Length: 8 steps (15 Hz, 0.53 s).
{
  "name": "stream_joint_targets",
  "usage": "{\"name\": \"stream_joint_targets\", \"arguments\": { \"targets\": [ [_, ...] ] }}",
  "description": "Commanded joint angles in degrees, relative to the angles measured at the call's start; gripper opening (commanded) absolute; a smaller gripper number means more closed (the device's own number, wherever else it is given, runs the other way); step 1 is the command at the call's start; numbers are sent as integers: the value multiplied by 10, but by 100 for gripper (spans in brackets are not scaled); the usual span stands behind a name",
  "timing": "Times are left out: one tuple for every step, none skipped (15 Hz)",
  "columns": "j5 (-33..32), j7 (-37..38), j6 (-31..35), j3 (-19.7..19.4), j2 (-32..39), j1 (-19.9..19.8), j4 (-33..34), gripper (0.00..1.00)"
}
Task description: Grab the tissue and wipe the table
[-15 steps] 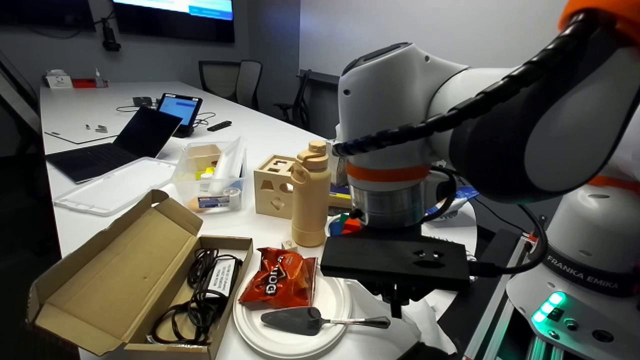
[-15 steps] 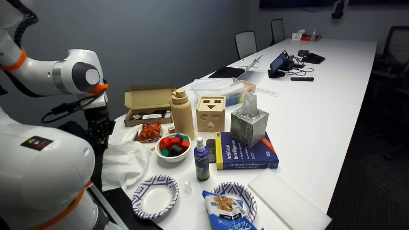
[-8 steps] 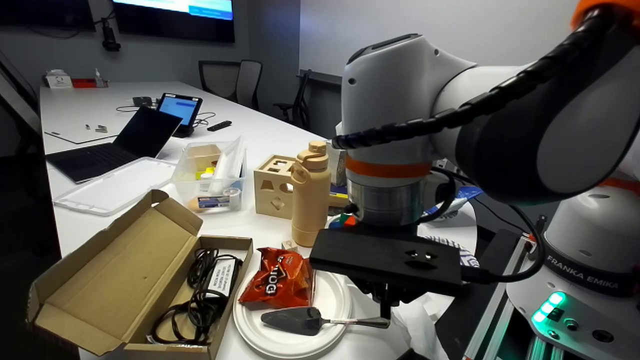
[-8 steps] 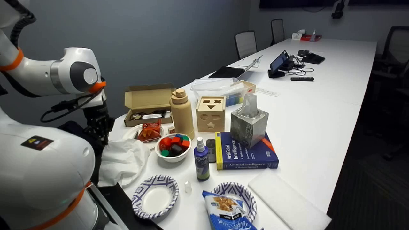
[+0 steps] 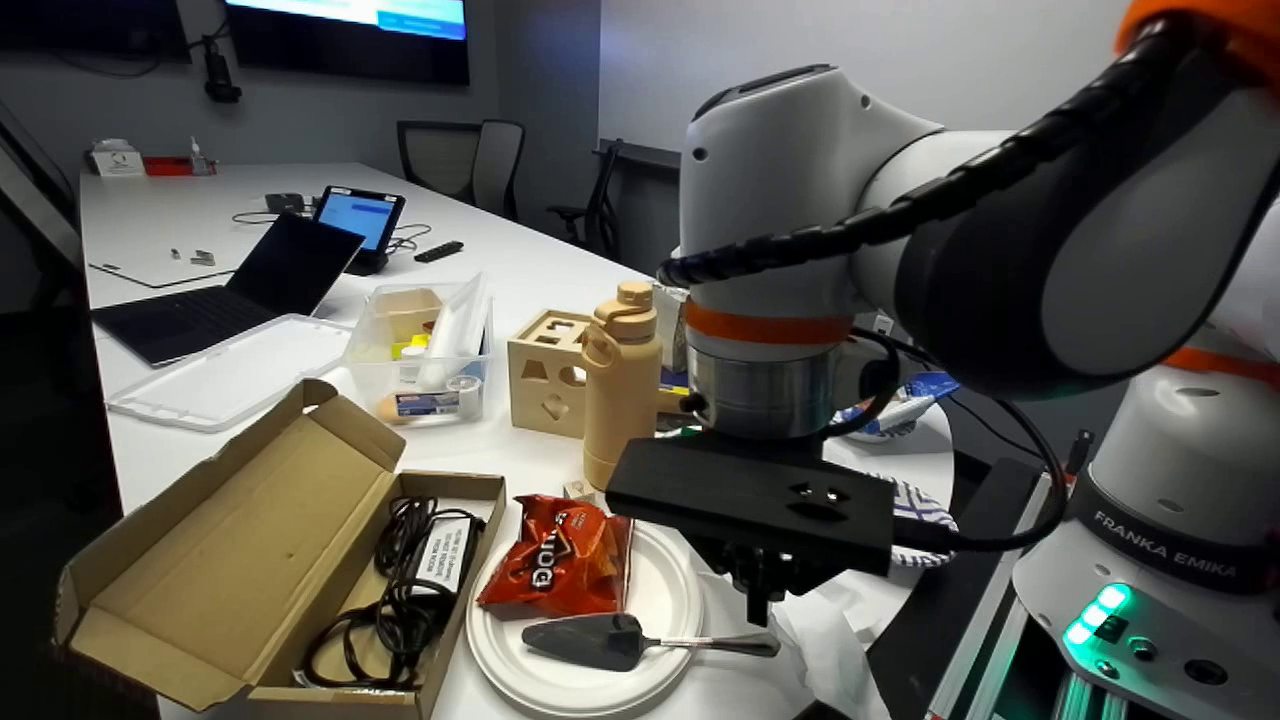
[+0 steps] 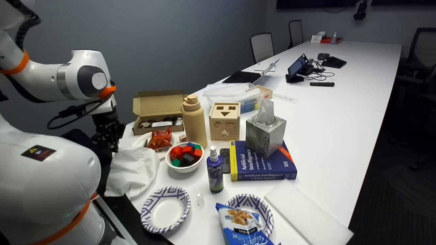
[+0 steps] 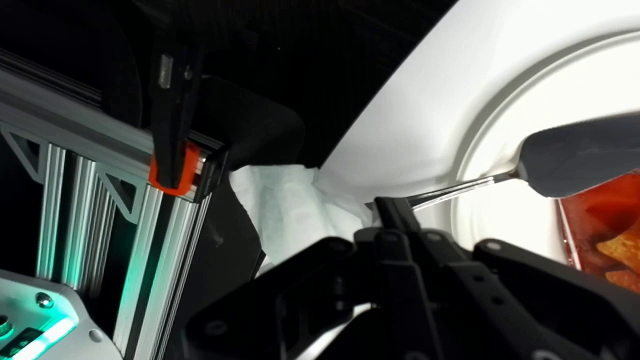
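The tissue (image 6: 133,172) is a crumpled white sheet spread over the near corner of the white table (image 6: 340,119), beside the robot base. It also shows in an exterior view (image 5: 830,650) and the wrist view (image 7: 295,215). My gripper (image 7: 397,212) points down with its fingers together at the tissue's edge. It appears shut on the tissue, which moves along with it; the pinched part is hidden. In both exterior views the gripper (image 5: 757,605) (image 6: 115,148) is low over the table, beside the cake server's handle.
A cake server (image 5: 590,640) and a red chip bag (image 5: 560,560) lie on a round white plate (image 5: 685,600) beside the gripper. A tan bottle (image 6: 194,122), a bowl of blocks (image 6: 184,166) and a patterned plate (image 6: 165,211) surround the tissue. An open cardboard box (image 5: 240,560) stands farther over.
In an exterior view the gripper has shifted left and slightly up. The tissue has shifted slightly with it, its edge drawn farther from the patterned plate. Other things have not moved.
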Motion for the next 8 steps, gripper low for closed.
{"name": "stream_joint_targets", "arguments": {
  "targets": [
    [-6,46,25,-13,0,-14,0,0],
    [-10,55,28,-17,2,-19,-1,0],
    [-12,65,30,-20,4,-24,0,0],
    [-14,74,34,-24,8,-29,0,0],
    [-17,84,38,-26,11,-33,0,0],
    [-17,91,41,-29,16,-35,0,0],
    [-16,100,47,-30,21,-37,0,0],
    [-13,110,48,-31,24,-36,0,0]
  ]
}}
